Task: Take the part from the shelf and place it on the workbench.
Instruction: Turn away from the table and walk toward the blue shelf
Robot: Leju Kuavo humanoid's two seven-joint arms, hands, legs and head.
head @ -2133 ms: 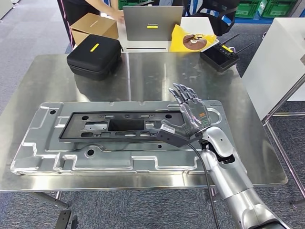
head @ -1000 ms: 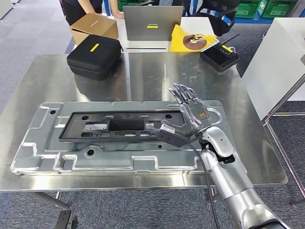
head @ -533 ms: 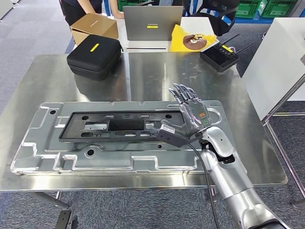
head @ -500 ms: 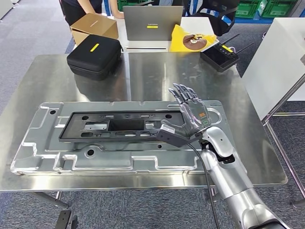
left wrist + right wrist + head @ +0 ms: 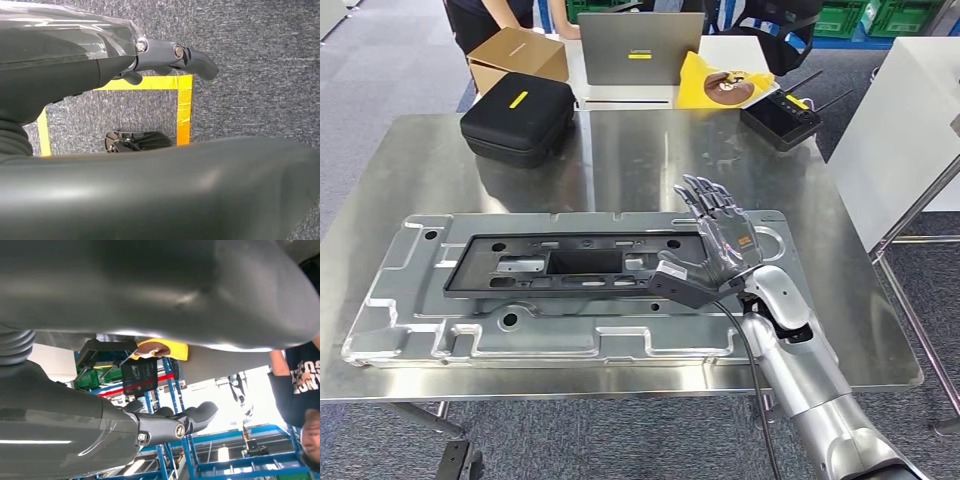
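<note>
The part, a long grey pressed-metal panel [image 5: 546, 335] with a black frame [image 5: 471, 275] set in its middle, lies flat on the steel workbench [image 5: 637, 160]. My right hand [image 5: 716, 245] hovers over the panel's right end, fingers spread and pointing away from me, thumb [image 5: 675, 282] over the frame's right tip; it grips nothing. In the right wrist view the right hand [image 5: 113, 425] shows straight fingers. My left hand [image 5: 75, 65] hangs over grey carpet with its fingers stretched out and nothing in it.
A black zip case [image 5: 518, 115] sits on the bench's far left. Beyond stand a cardboard box [image 5: 518, 52], a laptop [image 5: 641, 45], a yellow cloth [image 5: 724, 82] and a black controller [image 5: 780, 115]. A person [image 5: 482, 15] stands behind. A white table [image 5: 901, 130] is right; yellow floor tape [image 5: 184, 107] lies below.
The person's hand at the back is still beside the laptop. My right arm, the panel and the frame have not moved.
</note>
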